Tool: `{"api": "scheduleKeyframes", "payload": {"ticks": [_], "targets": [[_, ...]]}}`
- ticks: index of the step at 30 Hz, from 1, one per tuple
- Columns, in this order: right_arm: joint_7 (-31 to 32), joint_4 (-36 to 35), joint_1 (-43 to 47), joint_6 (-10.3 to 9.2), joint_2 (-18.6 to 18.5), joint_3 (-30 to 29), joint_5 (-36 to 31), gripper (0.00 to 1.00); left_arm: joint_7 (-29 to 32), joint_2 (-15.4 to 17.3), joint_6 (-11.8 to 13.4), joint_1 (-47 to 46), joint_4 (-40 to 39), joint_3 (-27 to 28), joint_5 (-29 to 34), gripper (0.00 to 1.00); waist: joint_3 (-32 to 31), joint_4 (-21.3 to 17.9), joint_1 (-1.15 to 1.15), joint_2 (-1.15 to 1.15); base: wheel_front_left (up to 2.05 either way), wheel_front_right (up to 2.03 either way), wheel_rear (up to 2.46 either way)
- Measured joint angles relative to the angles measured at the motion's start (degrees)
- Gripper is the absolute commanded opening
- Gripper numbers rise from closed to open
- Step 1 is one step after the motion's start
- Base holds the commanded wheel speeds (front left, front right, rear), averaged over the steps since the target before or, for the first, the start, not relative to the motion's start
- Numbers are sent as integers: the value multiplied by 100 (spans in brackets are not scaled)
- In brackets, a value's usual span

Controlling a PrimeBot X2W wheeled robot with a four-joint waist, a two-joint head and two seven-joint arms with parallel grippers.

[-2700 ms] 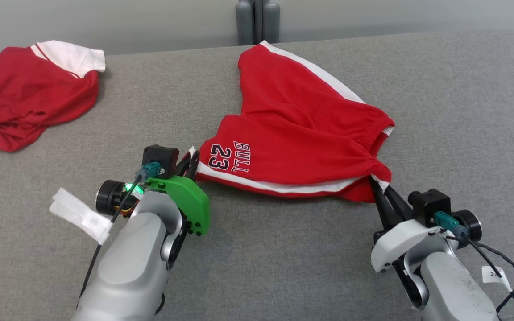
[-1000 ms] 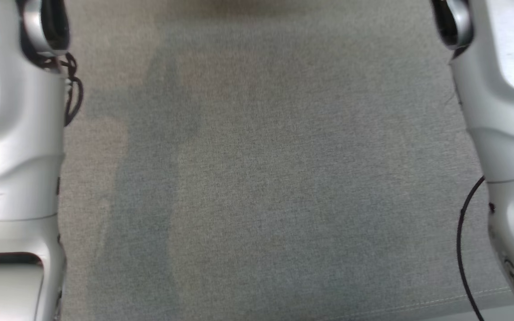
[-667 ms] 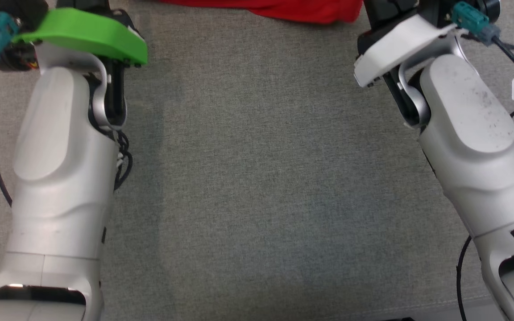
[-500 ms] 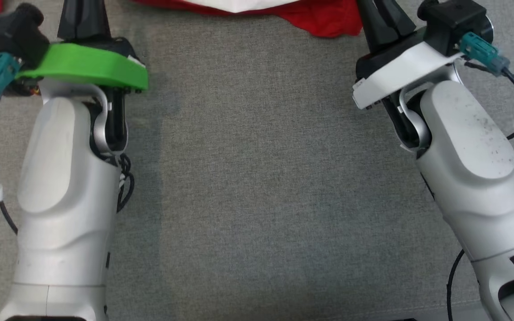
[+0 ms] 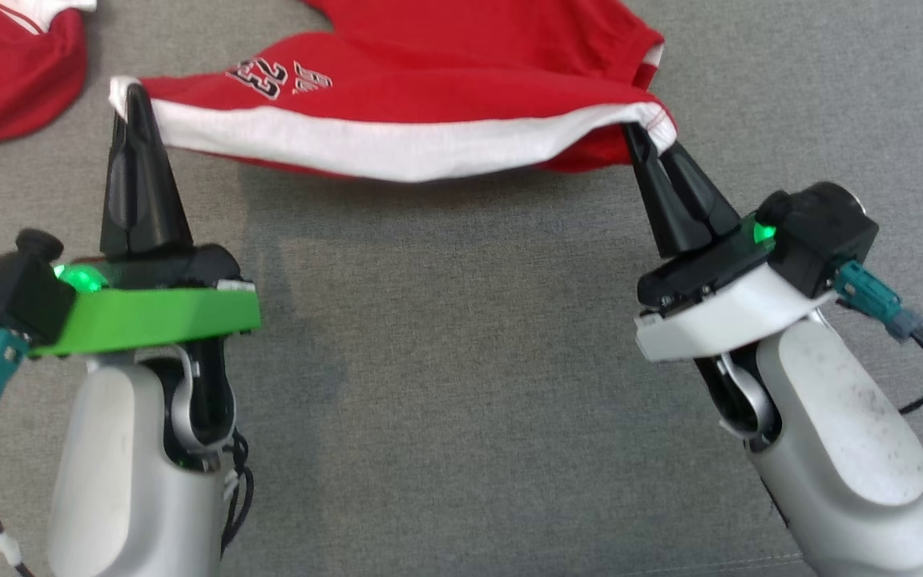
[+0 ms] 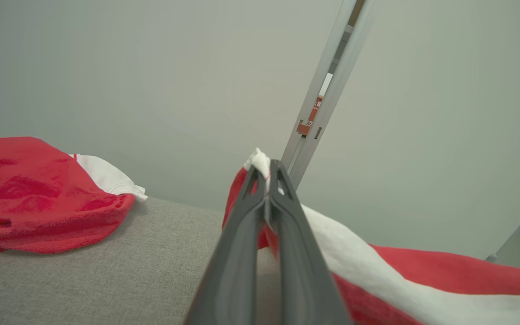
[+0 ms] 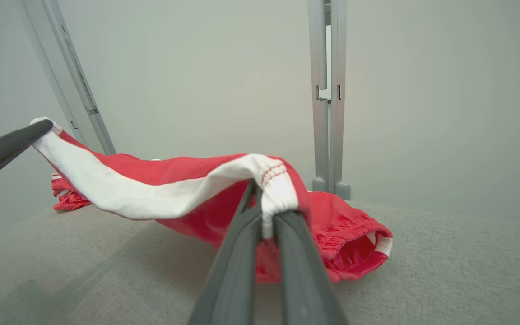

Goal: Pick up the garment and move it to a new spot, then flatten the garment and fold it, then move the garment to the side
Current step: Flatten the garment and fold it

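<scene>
across the grey woven cushion (image 5: 461, 377) that serves as the work surface, the red shorts (image 5: 461, 88) are strung between both arms. the left gripper (image 5: 131, 92) has its two dark fingers (image 5: 141, 184) pressed together on one white-trimmed corner, and the right gripper (image 5: 636, 136) is pinching the opposite corner at the gathered, stitched hem. between them the white band (image 5: 381, 152) along the shorts' edge hangs in a shallow sag, lifted off the fabric, with a soft shadow on the weave below it. the rest of the shorts, printed 23 (image 5: 257, 78) facing up, trails away from the arms and lies on the cushion, its far end bunched there.

a second red garment (image 5: 5, 56) with white trim sits crumpled toward the cushion's left side, with bare grey showing between it and the shorts. the upholstery is a plain, tight weave, flat and even from where i stand. behind its back edge rises a bare, pale grey-green wall (image 6: 129, 67). a grey metal upright (image 7: 327, 67) stands against that wall just behind the shorts, and a slanted rail (image 7: 77, 90) of the same make shows at the left of the right wrist view. the left wrist wears a green bracket (image 5: 149, 316), the right wrist a white bracket (image 5: 718, 320), each with a small green light (image 5: 81, 276) glowing, and dark cables (image 5: 231, 473) trail from both.
</scene>
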Motion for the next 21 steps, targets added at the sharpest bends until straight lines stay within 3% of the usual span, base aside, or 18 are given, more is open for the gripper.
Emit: {"api": "scheduleKeyframes", "payload": {"ticks": [8,13,21], "targets": [[0,-982,1650,1,-29,-67,45,0,1,-2,280,1588,-960,-410,-3,0,-815,104,0,0,0,0,0],[-1,-1532,2657,0,-263,-120,-12,0,0,-2,533,2504,-1595,-659,22,0,-1292,175,0,0,0,0,0],[133,-1519,3207,0,-238,98,143,0,64,32,702,2874,-1468,-747,103,0,-1545,214,0,0,0,0,0]]}}
